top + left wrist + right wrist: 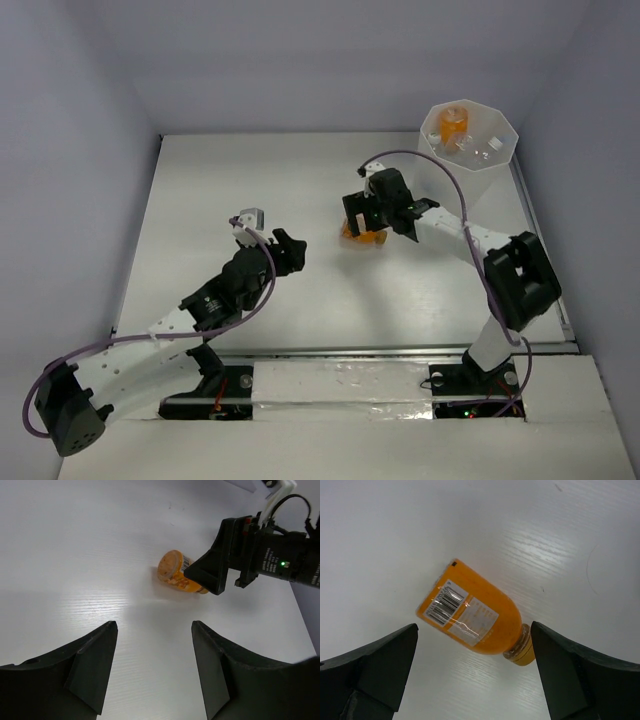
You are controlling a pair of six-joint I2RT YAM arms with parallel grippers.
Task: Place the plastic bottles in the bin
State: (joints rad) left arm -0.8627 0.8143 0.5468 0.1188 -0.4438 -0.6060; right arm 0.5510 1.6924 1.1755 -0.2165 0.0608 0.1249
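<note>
Orange bottle: lies on its side near the middle of the tabletop, a little toward the right edge; its barcode label faces up and its orange cap is on.
Right jaws: spread wide, one finger on either side of the lying bottle, not touching it.
Left jaws: spread, nothing between them, above bare tabletop just left of the middle, pointed at the lying bottle and apart from it.
Bin: stands upright in the far right corner of the tabletop.
Inside the bin: a second orange bottle toward the far side, and clear bottles beside it; how many cannot be told.
</note>
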